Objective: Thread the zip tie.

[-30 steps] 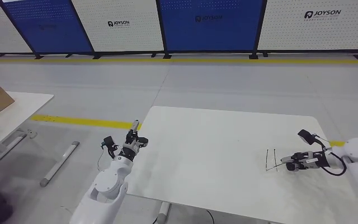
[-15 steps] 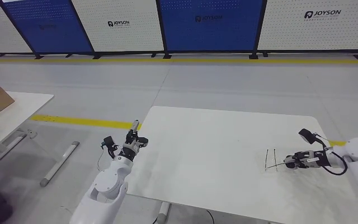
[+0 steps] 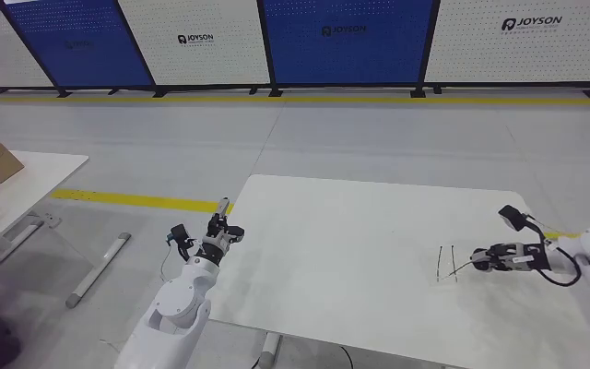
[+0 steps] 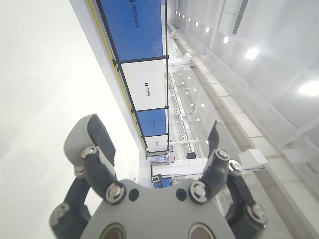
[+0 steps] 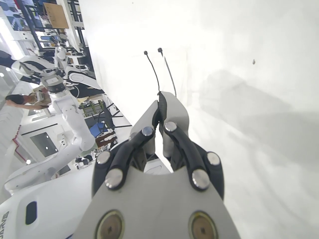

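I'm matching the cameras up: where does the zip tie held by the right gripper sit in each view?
Top view: zip tie sticking out of the right gripper, near the table's right edge.
Right wrist view: zip tie projecting from the shut right gripper, with the table behind it.
Left wrist view: faces past the open left gripper along the table's edge.
Shared landmark: the white table.

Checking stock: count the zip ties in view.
3. One zip tie is pinched in the right pincer; the other two zip ties lie on the table beside it.

Matt table point(image 3: 350, 249), plastic zip tie point(image 5: 153, 72)
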Motion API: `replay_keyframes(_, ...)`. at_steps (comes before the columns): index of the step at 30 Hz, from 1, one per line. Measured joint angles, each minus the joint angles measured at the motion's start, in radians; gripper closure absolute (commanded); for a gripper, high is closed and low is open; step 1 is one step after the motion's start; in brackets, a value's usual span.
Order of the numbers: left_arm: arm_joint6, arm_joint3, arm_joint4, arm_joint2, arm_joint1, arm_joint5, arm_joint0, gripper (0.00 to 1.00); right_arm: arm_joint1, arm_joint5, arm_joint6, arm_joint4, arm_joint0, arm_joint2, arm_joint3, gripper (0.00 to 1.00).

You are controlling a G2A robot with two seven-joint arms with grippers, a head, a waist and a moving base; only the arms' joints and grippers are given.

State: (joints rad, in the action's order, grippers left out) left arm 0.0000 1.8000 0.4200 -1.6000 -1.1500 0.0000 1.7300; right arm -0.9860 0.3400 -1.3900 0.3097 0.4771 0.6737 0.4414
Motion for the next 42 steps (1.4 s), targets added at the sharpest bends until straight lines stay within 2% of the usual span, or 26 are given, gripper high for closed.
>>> replay_keyframes(2, 0.0, 0.0, 0.0, 0.0, 0.0, 0.0, 0.0, 0.0, 0.029, 0.0, 0.0, 0.052, 0.025, 0.04, 0.049, 1.0)
replay_keyframes(5, 0.0, 0.0, 0.0, 0.0, 0.0, 0.0, 0.0, 0.0, 0.084, 0.0, 0.0, 0.142, 0.098, 0.116, 0.175, 1.0)
replay_keyframes(6, 0.0, 0.0, 0.0, 0.0, 0.0, 0.0, 0.0, 0.0, 0.11, 0.0, 0.0, 0.172, 0.137, 0.147, 0.239, 1.0)
replay_keyframes(9, 0.0, 0.0, 0.0, 0.0, 0.0, 0.0, 0.0, 0.0, 0.166, 0.0, 0.0, 0.181, 0.217, 0.189, 0.371, 1.0)
replay_keyframes(10, 0.0, 0.0, 0.0, 0.0, 0.0, 0.0, 0.0, 0.0, 0.17, 0.0, 0.0, 0.173, 0.221, 0.19, 0.38, 1.0)
replay_keyframes(18, 0.0, 0.0, 0.0, 0.0, 0.0, 0.0, 0.0, 0.0, 0.167, -0.001, 0.002, 0.168, 0.219, 0.188, 0.374, 1.0)
replay_keyframes(21, 0.0, 0.0, 0.0, 0.0, 0.0, 0.0, 0.0, 0.0, 0.163, -0.031, 0.054, 0.186, 0.249, 0.192, 0.402, 1.0)
replay_keyframes(23, 0.0, 0.0, 0.0, 0.0, 0.0, 0.0, 0.0, 0.0, 0.157, -0.028, 0.064, 0.237, 0.269, 0.199, 0.435, 1.0)
replay_keyframes(25, 0.0, 0.0, 0.0, 0.0, 0.0, 0.0, 0.0, 0.0, 0.151, -0.005, 0.072, 0.293, 0.299, 0.205, 0.495, 1.0)
replay_keyframes(28, 0.0, 0.0, 0.0, 0.0, 0.0, 0.0, 0.0, 0.0, 0.146, -0.003, 0.109, 0.354, 0.337, 0.217, 0.585, 1.0)
replay_keyframes(31, 0.0, 0.0, 0.0, 0.0, 0.0, 0.0, 0.0, 0.0, 0.13, -0.063, 0.161, 0.418, 0.369, 0.201, 0.67, 1.0)
replay_keyframes(33, 0.0, 0.0, 0.0, 0.0, 0.0, 0.0, 0.0, 0.0, 0.119, -0.122, 0.238, 0.392, 0.374, 0.173, 0.698, 1.0)
replay_keyframes(42, -0.001, 0.003, -0.003, 0.0, 0.0, -0.003, -0.001, 0.0, 0.12, -0.112, 0.234, 0.384, 0.373, 0.175, 0.697, 1.0)
